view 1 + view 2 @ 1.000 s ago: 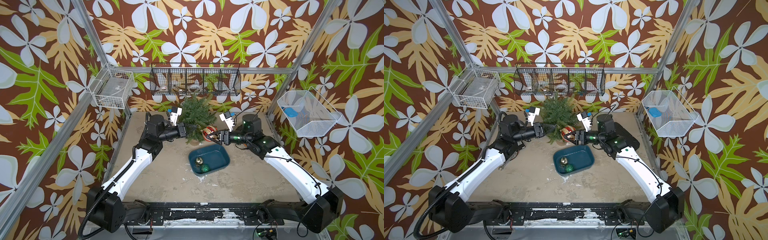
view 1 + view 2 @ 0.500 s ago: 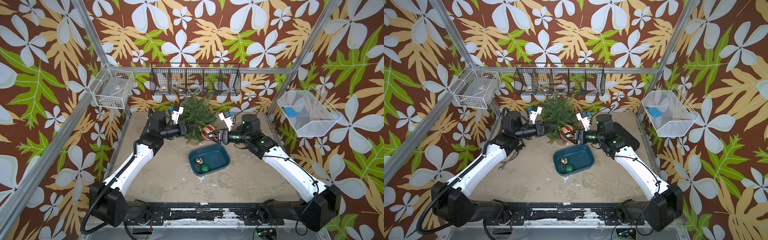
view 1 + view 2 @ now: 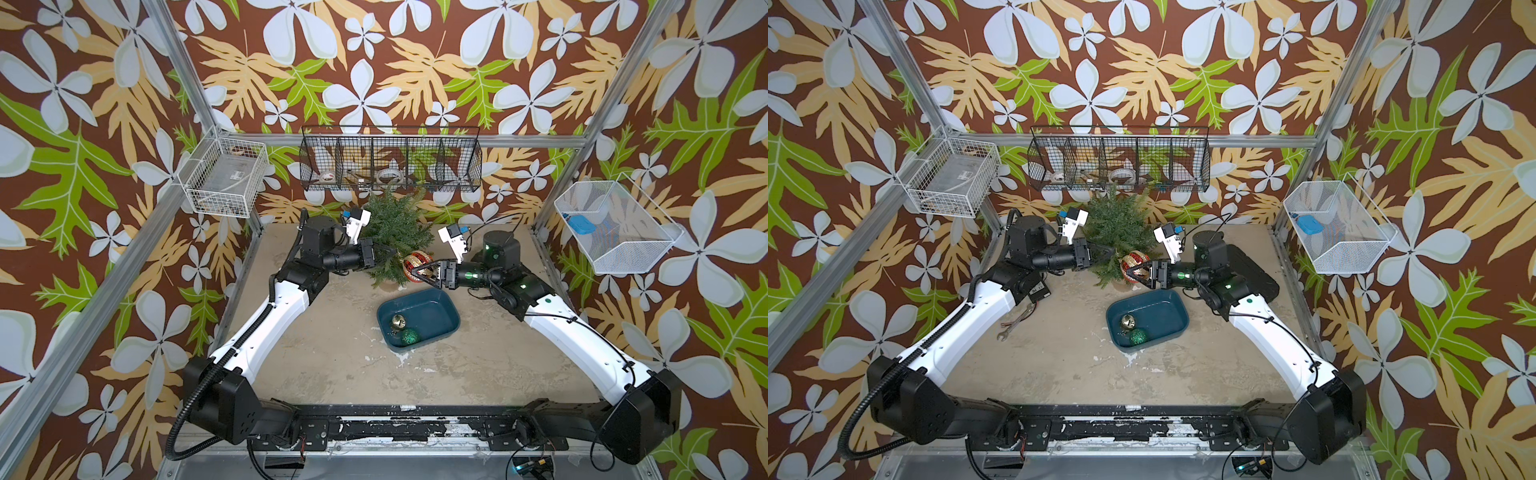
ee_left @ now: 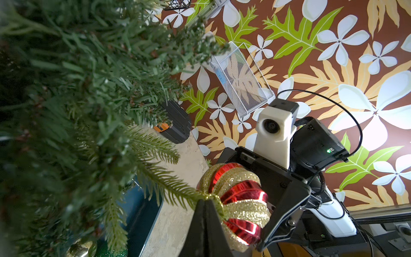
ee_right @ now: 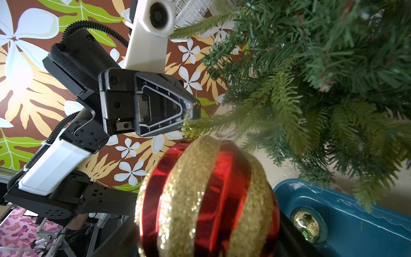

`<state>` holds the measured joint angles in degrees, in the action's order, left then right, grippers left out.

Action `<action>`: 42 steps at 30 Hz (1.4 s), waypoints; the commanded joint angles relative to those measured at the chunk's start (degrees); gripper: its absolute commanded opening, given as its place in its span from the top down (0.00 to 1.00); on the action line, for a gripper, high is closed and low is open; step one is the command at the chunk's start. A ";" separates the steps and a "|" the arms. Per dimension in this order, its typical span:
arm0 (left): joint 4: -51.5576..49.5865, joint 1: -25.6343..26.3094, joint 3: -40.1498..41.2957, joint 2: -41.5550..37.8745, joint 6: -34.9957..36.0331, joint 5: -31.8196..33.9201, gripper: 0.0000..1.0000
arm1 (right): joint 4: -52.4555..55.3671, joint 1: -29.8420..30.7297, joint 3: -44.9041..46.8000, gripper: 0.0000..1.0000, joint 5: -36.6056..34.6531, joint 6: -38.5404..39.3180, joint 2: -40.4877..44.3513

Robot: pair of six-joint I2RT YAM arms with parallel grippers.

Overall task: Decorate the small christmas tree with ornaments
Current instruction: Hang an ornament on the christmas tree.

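Right wrist view fills with the bushy dark-green artificial christmas tree (image 5: 322, 55) at upper right; below it the large glittery red-and-gold striped bauble (image 5: 206, 198), light, rigid, probably brittle, sits between the right gripper (image 3: 420, 271)'s part-open jaws. The left gripper (image 5: 191, 111)'s shut jaws pinch its thin gold hanging loop (image 5: 189, 111) at a branch tip, the best hold. The top views show the small gold (image 3: 399, 320) and green (image 3: 409, 336) baubles in the blue tub (image 3: 440, 299) on the worktop
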<state>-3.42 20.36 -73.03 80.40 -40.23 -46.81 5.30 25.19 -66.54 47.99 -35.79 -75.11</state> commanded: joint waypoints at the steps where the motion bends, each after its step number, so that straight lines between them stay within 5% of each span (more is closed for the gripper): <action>1: -1.80 -0.06 -0.96 0.27 1.71 -0.17 1.00 | -3.10 -0.05 -0.31 0.26 0.61 -1.01 0.36; 40: -1.60 0.03 -0.46 1.73 2.17 -0.90 1.00 | -5.03 -0.65 4.59 0.24 -0.92 -2.72 0.16; 42: -1.14 0.03 -0.05 1.32 1.79 -0.66 0.88 | -5.02 -0.61 4.32 0.24 -0.93 -2.72 0.13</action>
<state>-6.37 20.36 -73.43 82.15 -37.69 -47.07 1.52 24.64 -61.93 47.99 -38.50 -75.16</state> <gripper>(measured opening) 0.086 0.761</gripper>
